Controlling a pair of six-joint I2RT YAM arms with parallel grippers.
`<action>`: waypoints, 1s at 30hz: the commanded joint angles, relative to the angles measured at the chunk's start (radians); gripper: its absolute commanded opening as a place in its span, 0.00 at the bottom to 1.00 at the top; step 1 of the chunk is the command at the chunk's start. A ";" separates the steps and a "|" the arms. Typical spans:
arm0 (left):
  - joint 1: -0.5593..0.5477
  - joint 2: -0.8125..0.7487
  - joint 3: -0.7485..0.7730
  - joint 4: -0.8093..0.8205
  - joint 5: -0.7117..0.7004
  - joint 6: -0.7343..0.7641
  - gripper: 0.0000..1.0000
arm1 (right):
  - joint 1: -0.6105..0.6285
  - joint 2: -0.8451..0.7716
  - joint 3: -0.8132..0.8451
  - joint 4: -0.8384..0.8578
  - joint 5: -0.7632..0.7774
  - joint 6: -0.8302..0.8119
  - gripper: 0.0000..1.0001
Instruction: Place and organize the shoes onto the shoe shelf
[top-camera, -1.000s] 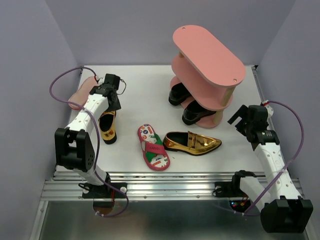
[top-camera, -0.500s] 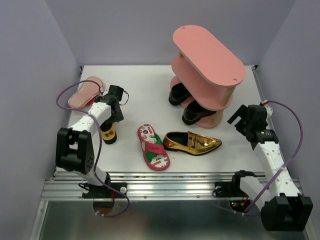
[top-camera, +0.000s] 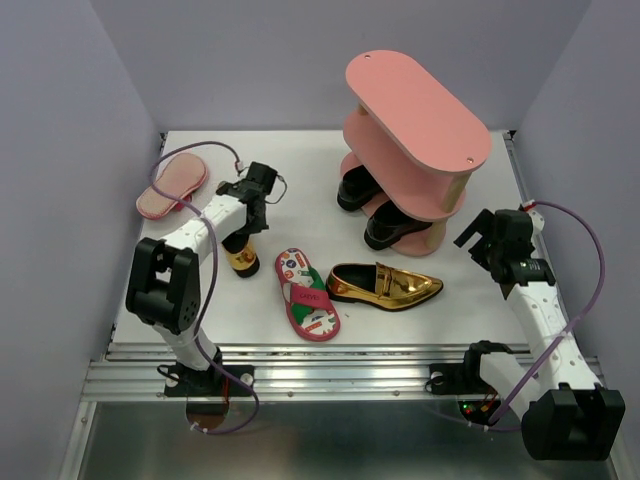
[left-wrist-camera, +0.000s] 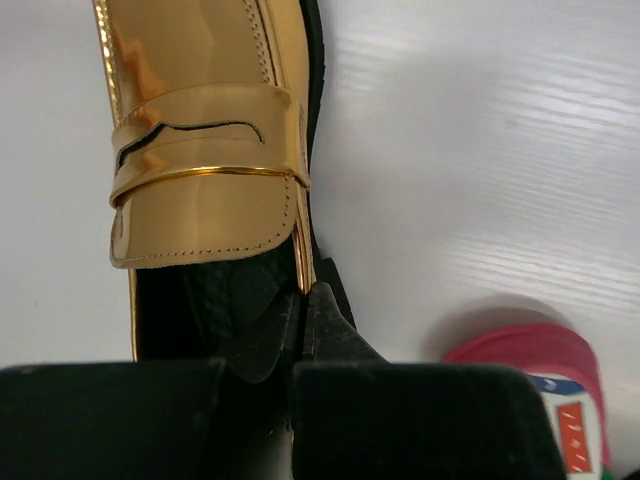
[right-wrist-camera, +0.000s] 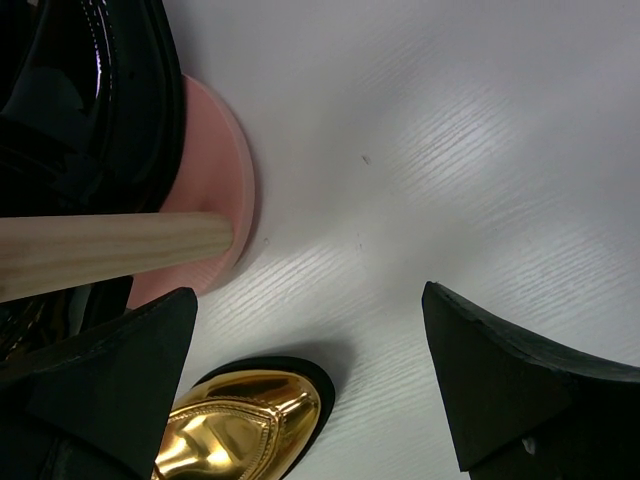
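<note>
My left gripper is shut on the side rim of a gold loafer at the table's left; in the left wrist view its fingertips pinch the rim of the gold loafer. A second gold loafer lies in the middle front, beside a printed flip-flop. Another pink flip-flop lies sole-up at the far left. Two black loafers sit on the lowest board of the pink shoe shelf. My right gripper is open and empty beside the shelf.
In the right wrist view, the open right gripper hangs over bare table, with the gold loafer's toe, the shelf's bottom board and a wooden post to its left. Purple walls close in the table's left, back and right.
The left gripper has shut on the gold loafer's rim and moved right with it, towards the printed flip-flop. The sole-up flip-flop is now uncovered. The right arm has not moved.
</note>
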 joint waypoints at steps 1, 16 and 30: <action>-0.146 -0.006 0.156 0.120 -0.035 0.146 0.00 | -0.002 -0.012 -0.023 0.052 0.021 0.011 1.00; -0.227 0.284 0.468 0.127 -0.041 0.376 0.63 | -0.002 -0.046 -0.021 0.046 0.007 -0.006 1.00; -0.217 0.029 0.438 0.001 -0.147 -0.026 0.62 | -0.002 -0.040 -0.014 0.033 0.013 -0.002 1.00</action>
